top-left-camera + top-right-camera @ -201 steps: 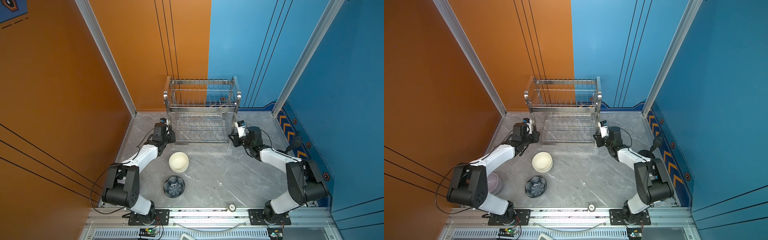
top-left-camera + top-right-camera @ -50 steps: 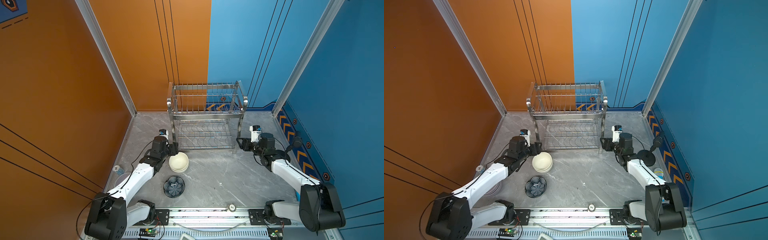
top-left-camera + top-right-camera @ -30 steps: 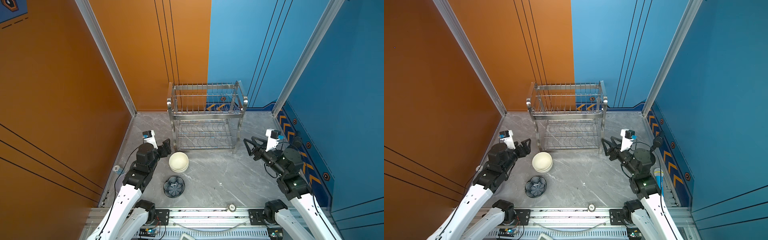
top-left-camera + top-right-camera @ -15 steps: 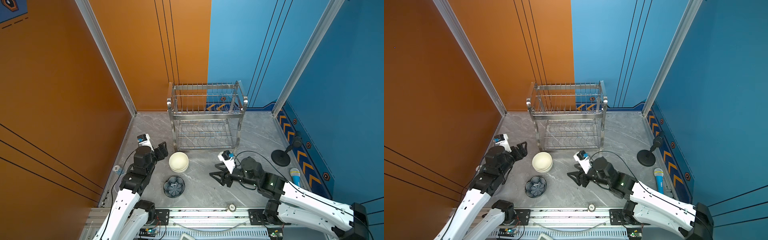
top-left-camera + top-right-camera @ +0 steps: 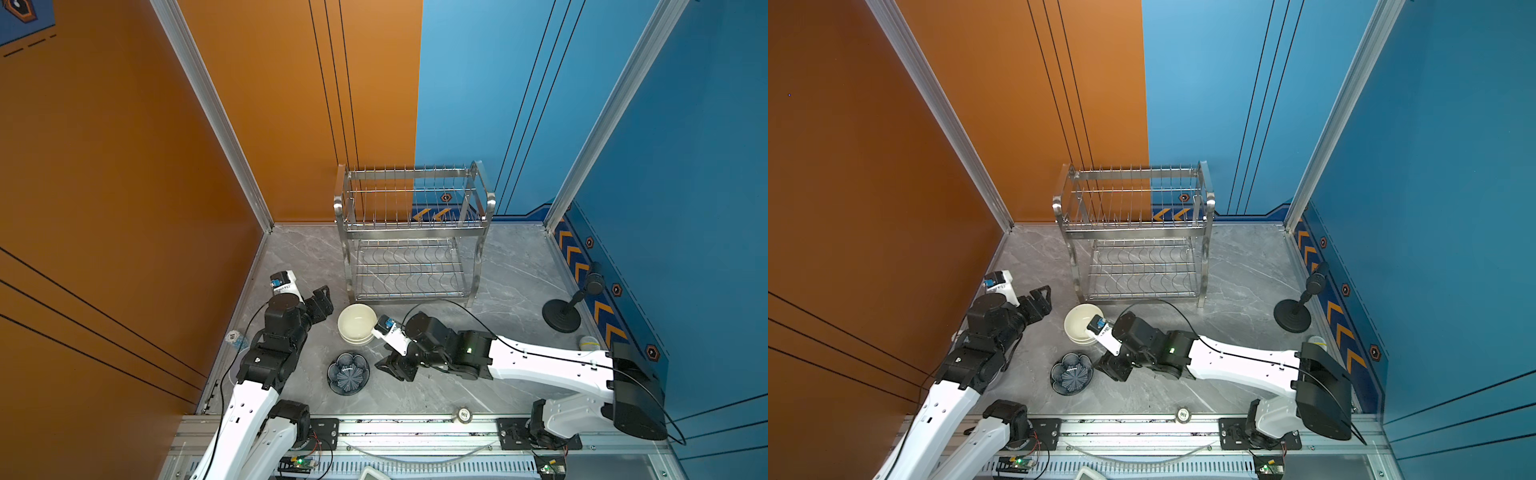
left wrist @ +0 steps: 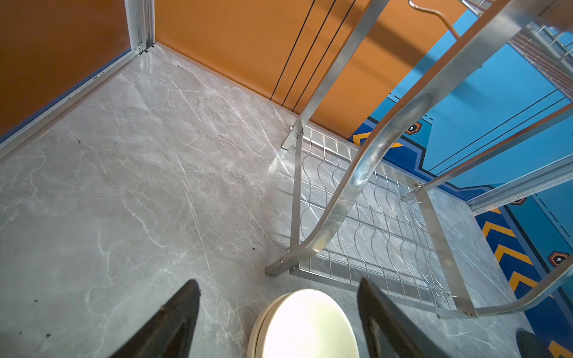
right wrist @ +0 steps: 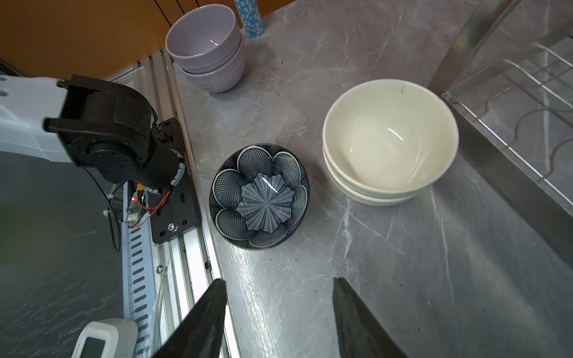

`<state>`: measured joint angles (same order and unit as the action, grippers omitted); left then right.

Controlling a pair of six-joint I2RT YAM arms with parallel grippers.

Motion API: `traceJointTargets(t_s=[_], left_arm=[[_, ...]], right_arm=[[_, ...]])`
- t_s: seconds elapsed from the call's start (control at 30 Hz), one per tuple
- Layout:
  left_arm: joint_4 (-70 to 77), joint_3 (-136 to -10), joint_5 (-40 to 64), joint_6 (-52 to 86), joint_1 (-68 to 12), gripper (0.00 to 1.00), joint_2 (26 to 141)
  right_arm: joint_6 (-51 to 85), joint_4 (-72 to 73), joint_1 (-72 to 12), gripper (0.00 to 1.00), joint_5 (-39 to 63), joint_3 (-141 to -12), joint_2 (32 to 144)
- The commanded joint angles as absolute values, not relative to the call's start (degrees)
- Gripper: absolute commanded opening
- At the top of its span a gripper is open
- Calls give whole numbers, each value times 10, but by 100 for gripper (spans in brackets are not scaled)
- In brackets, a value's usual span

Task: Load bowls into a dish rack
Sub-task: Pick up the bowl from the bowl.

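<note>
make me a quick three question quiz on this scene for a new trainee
1. True or false: the dish rack already holds a bowl.
2. Where is the dark flower-rimmed bowl? A) on the rack's lower tier B) on the table, near the stacked cream bowls C) on the rack's top tier
3. In the right wrist view, how many lilac bowls are stacked?
Key: 1 false; 2 B; 3 two
</note>
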<state>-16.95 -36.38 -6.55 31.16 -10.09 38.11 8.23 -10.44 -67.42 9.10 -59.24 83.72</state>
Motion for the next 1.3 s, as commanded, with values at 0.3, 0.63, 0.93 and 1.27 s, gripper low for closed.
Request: traceJointTargets(t_s=[0.3, 0.63, 0.93, 1.27], left_arm=[[-182, -366, -36, 311, -62, 81, 375], [-167, -373, -6, 314, -31, 81, 397], [-160, -378, 11, 312, -9, 81, 408], [-138, -374, 33, 316, 7, 81, 424]], right_arm=[[57, -178, -682, 49, 51, -794, 1021], [50, -240, -671, 45, 11, -932, 1133], [86, -266, -648, 39, 8, -986, 1201], [100, -266, -645, 37, 9, -994, 1227]])
